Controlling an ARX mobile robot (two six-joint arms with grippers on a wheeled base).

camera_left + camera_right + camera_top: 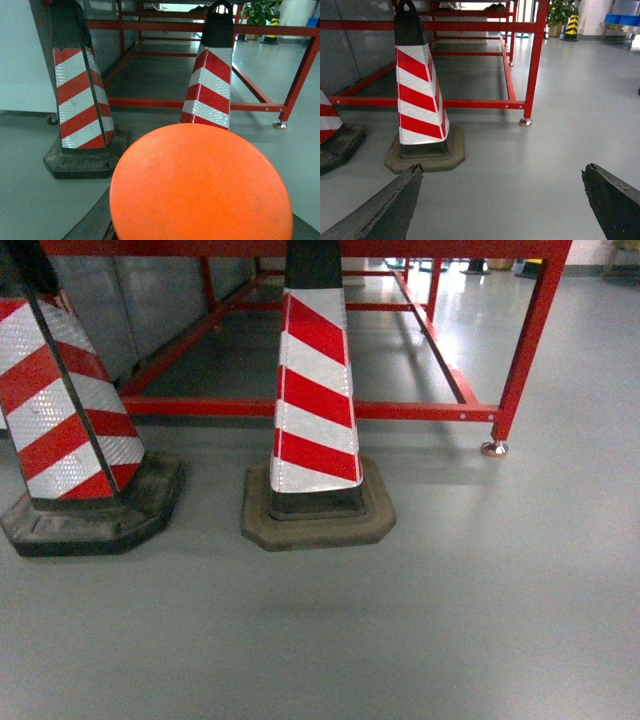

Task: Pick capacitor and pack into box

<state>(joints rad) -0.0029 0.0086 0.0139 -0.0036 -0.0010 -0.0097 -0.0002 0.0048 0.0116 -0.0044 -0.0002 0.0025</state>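
Note:
In the left wrist view the capacitor (200, 185), bright orange with a round top, fills the lower half of the picture. My left gripper (200, 227) is shut on it; only dark finger edges (92, 225) show beside it at the bottom. In the right wrist view my right gripper (502, 170) is open, its dark fingertips (405, 192) spread wide over bare grey floor with nothing between them. The box is out of view. Neither gripper appears in the head view.
Two red-and-white striped traffic cones (315, 410) (70, 410) on dark bases stand on the grey floor in front of a red metal frame (520, 350). One frame foot (492, 448) rests at the right. Blue bins (622, 20) and a plant (560, 12) are far back.

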